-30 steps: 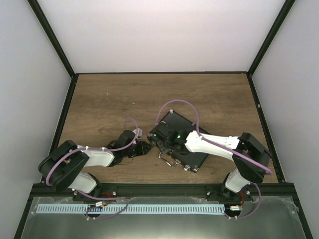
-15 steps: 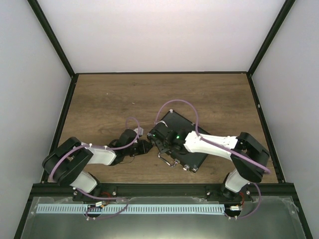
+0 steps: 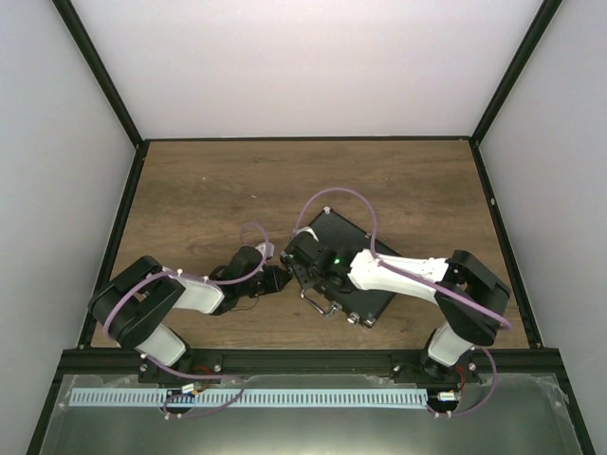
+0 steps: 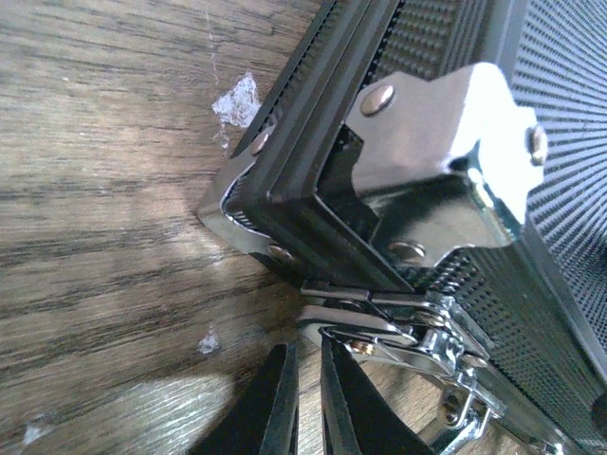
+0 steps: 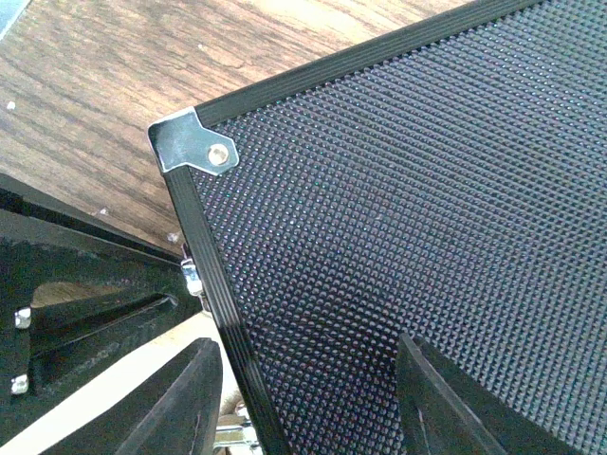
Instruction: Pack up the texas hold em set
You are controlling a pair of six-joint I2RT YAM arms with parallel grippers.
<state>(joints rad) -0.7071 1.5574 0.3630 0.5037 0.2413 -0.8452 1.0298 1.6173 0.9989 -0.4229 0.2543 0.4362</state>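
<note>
The black hinged case (image 3: 334, 235) lies closed on the wooden table, right of centre. No cards, chips, triangle or dice show. My left gripper (image 3: 283, 280) is at the case's left front corner. In the left wrist view its thin fingers (image 4: 305, 346) are nearly together, with the tip of one against the silver latch (image 4: 379, 322) below the corner bracket (image 4: 446, 133); they hold nothing. My right gripper (image 3: 302, 268) is open over the textured lid (image 5: 398, 190). It (image 5: 308, 379) straddles the lid's left edge, one finger (image 5: 180, 398) off the case and one over the lid.
The case's silver handle (image 3: 318, 303) sticks out toward the near table edge. A black frame (image 3: 123, 218) and white walls bound the table. The left gripper's black body (image 5: 76, 313) shows beside the case in the right wrist view.
The left arm's elbow has swung a little to the right and up while its gripper stays at the latch. The right gripper has shifted slightly left on the lid.
</note>
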